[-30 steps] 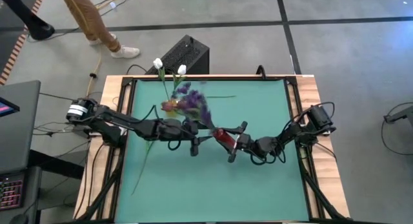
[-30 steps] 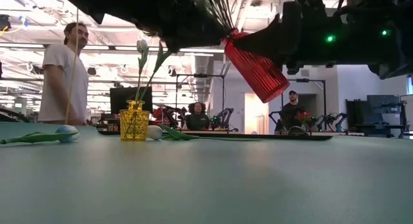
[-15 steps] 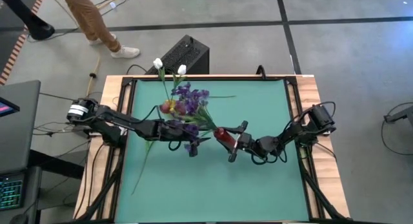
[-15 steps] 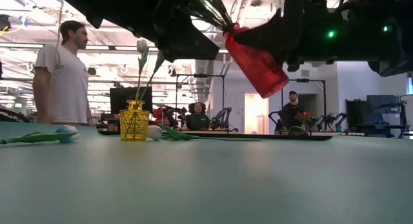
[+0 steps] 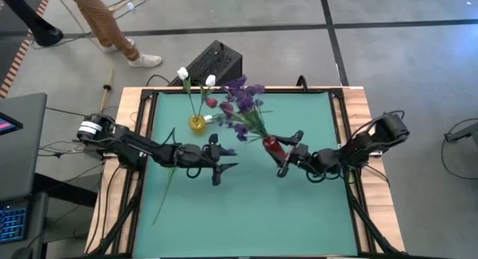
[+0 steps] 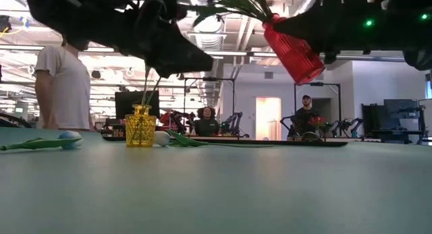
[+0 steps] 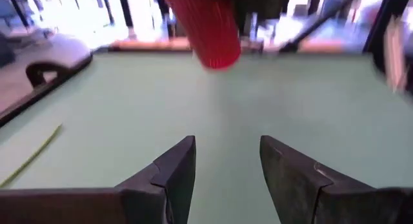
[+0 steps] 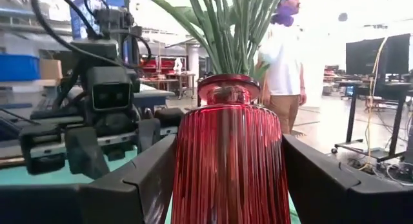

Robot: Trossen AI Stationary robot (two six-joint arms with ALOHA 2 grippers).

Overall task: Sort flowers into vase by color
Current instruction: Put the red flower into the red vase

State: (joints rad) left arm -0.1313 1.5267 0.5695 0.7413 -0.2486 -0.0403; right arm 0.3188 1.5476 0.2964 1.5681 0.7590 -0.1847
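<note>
Right gripper [image 5: 290, 150] clamped on red vase [image 5: 273, 146], lifted above table [image 5: 299, 207], tilted; purple spray [image 5: 243, 106] inside. Left gripper [image 5: 222, 160] partly open, empty. Yellow vase [image 5: 196, 123] with white tulips [image 5: 183, 73] near far edge.

A grey concrete floor [image 5: 388, 72] crossed by dark seams is spreading around the green tabletop [image 5: 246, 207]. A black box [image 5: 213, 63] is sitting behind it. Ceiling strip lights [image 6: 20, 50] are glowing over a workshop where a person in a white shirt [image 6: 62, 85] is standing, others [image 6: 307, 112] farther back.
</note>
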